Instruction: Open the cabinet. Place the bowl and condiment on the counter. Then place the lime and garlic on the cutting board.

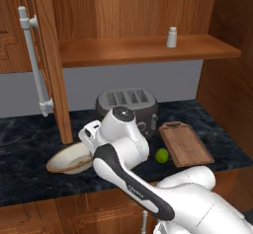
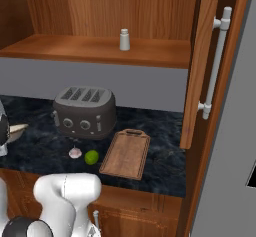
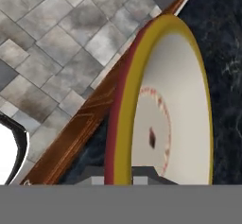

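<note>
A: Which step? 
B: Claw pinching the yellow rim of the wide cream-white bowl, lowering it onto the black marble worktop.

A: Next? 
B: Release, then fetch the grey-white shaker from the cabinet shelf.

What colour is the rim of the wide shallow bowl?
Tan-yellow, with a dark red outer band, on the wide shallow bowl; clearest in the hand view.

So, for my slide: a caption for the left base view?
Hand shut on the bowl at the counter.
</note>
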